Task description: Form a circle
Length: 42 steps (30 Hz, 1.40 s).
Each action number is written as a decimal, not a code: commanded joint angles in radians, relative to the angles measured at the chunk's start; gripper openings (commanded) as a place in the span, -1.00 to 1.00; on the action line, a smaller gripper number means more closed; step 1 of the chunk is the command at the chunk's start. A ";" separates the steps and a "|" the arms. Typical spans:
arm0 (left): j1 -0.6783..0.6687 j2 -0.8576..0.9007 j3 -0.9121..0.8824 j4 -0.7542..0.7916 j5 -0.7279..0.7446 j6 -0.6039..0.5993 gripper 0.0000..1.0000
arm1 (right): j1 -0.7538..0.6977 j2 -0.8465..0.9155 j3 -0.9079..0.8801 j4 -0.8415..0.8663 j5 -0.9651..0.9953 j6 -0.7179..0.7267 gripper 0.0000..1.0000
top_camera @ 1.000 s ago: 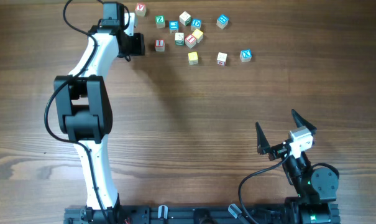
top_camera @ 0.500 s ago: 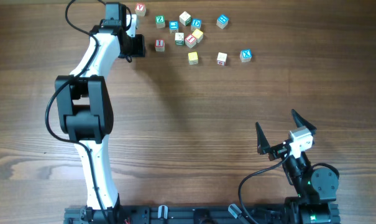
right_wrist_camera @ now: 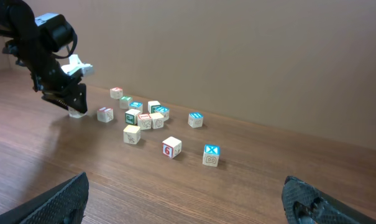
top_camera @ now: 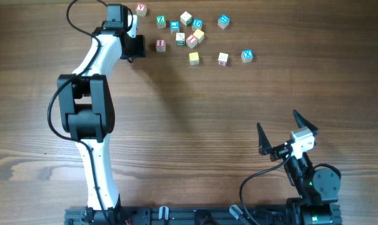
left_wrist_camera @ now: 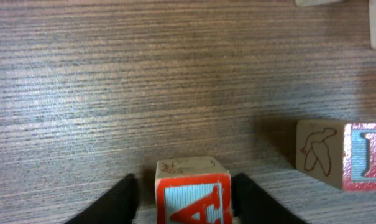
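L gripper point(left_wrist_camera: 184, 183): fingers straddle the A cube point(left_wrist_camera: 192, 199), one each side, tips low at the table point(top_camera: 176, 125). R-side finger looks to touch the cube, and there's a thin dark sliver on the L side. Can't tell if I'm clamped or just bracketing it.

R gripper point(top_camera: 278, 122): jaws spread wide, nothing in them, parked well apart from all the cubes.

Circle point(top_camera: 191, 39): not closed yet, just a tight bunch of cubes off to my L gripper's right, past the I cube point(left_wrist_camera: 365, 163), which sits just beside the A cube on that side. Loose cubes point(top_camera: 223, 59) are strung out further beyond the bunch.

Handling (my guess):
- Wood cubes: light, rigid, not fragile.
- Flat faces, so pinch two opposite side faces, centred and low.
- An off-centre grip will prob. twist the cube.
- Light enough to skid or tip at a nudge, so neighbours will shift if brushed.

Surface: wood-grain top, looks smooth w/ slight sheen, flat. Cubes should slide easily.

Room: open table all round my L gripper except the R side, where the I cube crowds it. Little clearance inside the bunch for fingers.
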 commanded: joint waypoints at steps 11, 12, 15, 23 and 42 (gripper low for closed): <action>-0.003 0.018 -0.006 0.042 -0.013 0.003 -0.18 | -0.006 -0.008 -0.001 0.002 -0.006 -0.003 1.00; -0.003 0.017 -0.006 0.042 -0.013 0.003 -0.23 | -0.006 -0.008 -0.001 0.002 -0.006 -0.003 0.99; -0.003 0.008 -0.006 0.036 -0.013 0.003 -0.28 | -0.006 -0.008 -0.001 0.002 -0.006 -0.003 0.99; -0.003 -0.142 -0.006 -0.042 -0.013 0.003 -0.41 | -0.006 -0.008 -0.001 0.002 -0.006 -0.003 1.00; 0.006 -0.533 -0.006 -0.250 -0.068 -0.036 -0.27 | -0.006 -0.008 -0.001 0.002 -0.006 -0.003 1.00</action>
